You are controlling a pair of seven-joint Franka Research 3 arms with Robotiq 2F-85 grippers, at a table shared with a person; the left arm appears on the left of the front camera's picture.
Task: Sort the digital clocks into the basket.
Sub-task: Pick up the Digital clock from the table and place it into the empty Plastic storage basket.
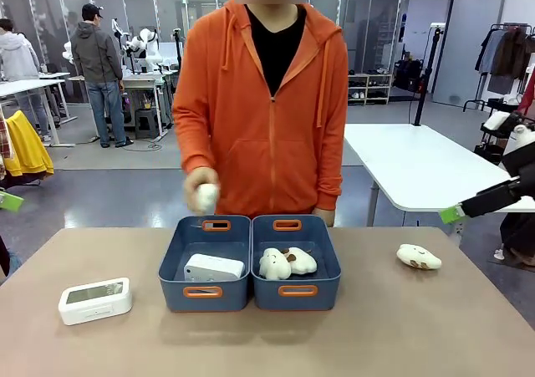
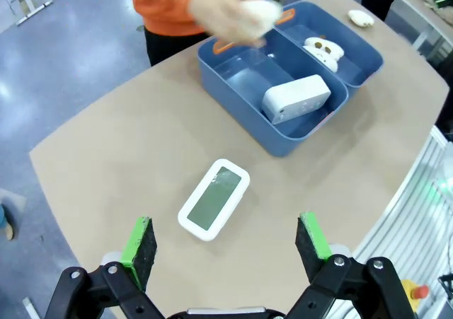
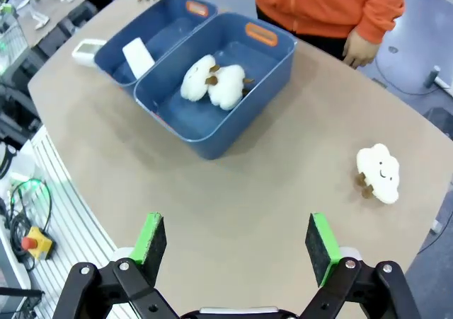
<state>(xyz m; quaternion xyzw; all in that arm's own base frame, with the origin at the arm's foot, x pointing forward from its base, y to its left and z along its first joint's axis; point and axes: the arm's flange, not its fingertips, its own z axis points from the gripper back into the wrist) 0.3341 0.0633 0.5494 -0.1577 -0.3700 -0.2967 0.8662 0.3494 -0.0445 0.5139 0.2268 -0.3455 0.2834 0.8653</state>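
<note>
One digital clock [image 1: 94, 300] lies face up on the table's left side, also below my left gripper as a white box [image 2: 214, 199]. A second clock [image 1: 213, 267] rests inside the left blue basket [image 1: 173, 264], leaning on its wall [image 2: 296, 98]. My left gripper [image 2: 226, 245] hangs open and empty high above the table clock. My right gripper [image 3: 241, 245] is open too, above the table's right part, with its green pad at the right edge [image 1: 452, 214]. The person's hand holds a cream plush [image 1: 205, 197] over the left basket.
The right blue tub [image 1: 322, 264] holds two plush toys [image 3: 212, 82]. Another plush [image 1: 418, 257] lies alone on the table's right side [image 3: 379, 172]. The person in orange stands close behind the tubs. Bare tabletop lies in front of both tubs.
</note>
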